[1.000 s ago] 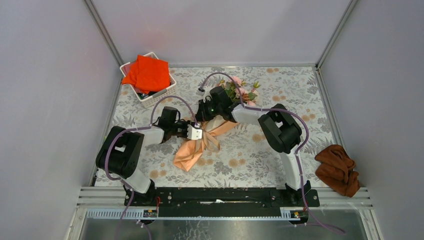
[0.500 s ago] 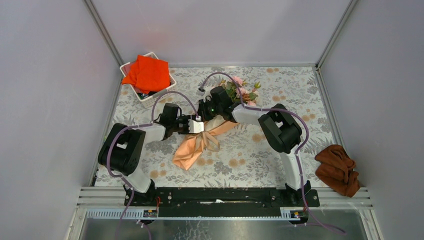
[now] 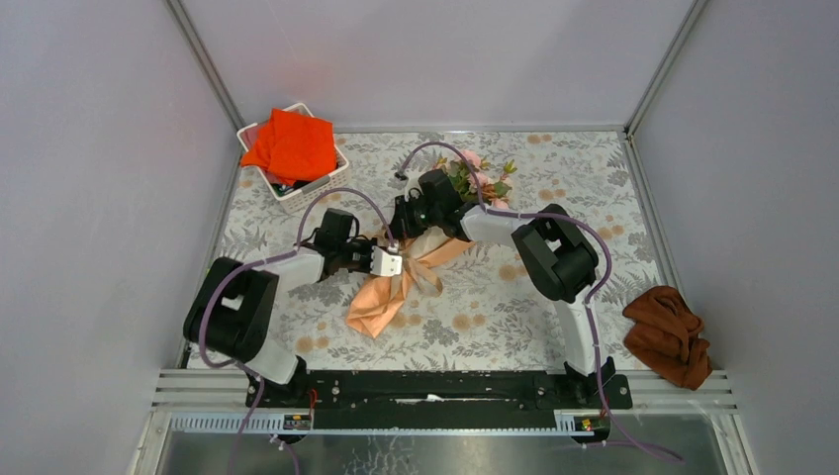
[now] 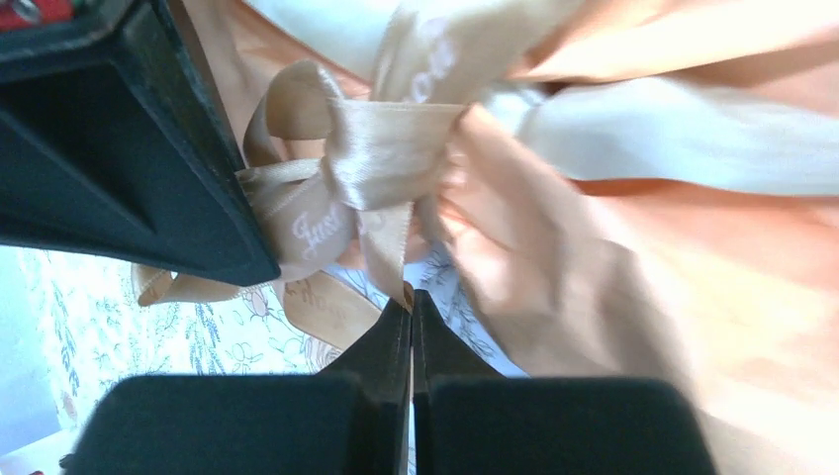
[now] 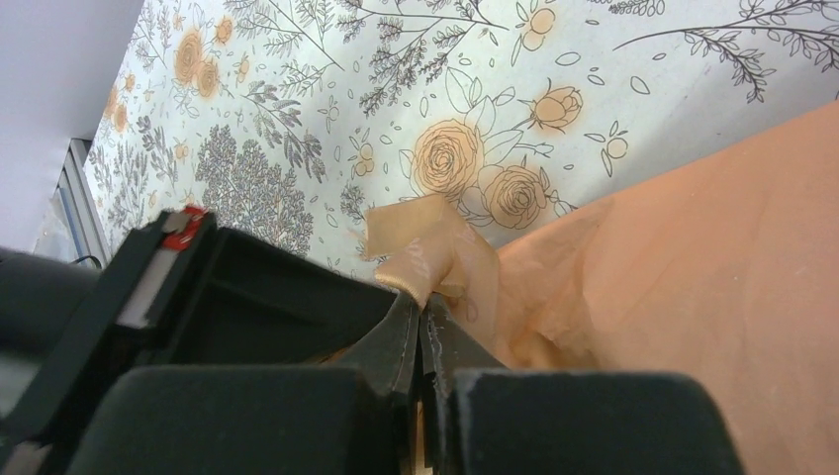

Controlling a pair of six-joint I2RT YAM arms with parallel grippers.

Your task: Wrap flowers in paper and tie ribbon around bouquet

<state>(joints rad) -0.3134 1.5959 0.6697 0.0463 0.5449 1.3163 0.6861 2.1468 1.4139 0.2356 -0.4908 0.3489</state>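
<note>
While left hand [image 4: 412, 299] and right hand [image 5: 424, 305] pinch it, the glossy ribbon [image 4: 388, 158] sits knotted round the paper [image 4: 693, 297].

right claw [image 5: 423, 327] seemingly pinching ribbon [image 5: 435, 252], peach paper [image 5: 712, 257] beside, floral tablecloth [image 5: 396, 79]

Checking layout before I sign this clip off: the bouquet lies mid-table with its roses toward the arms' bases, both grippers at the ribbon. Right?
Not quite: the top external view shows the roses pointing to the far side, away from the arms' bases. The rest holds: the bouquet lies mid-table, with the left gripper and right gripper at the ribbon.
</note>
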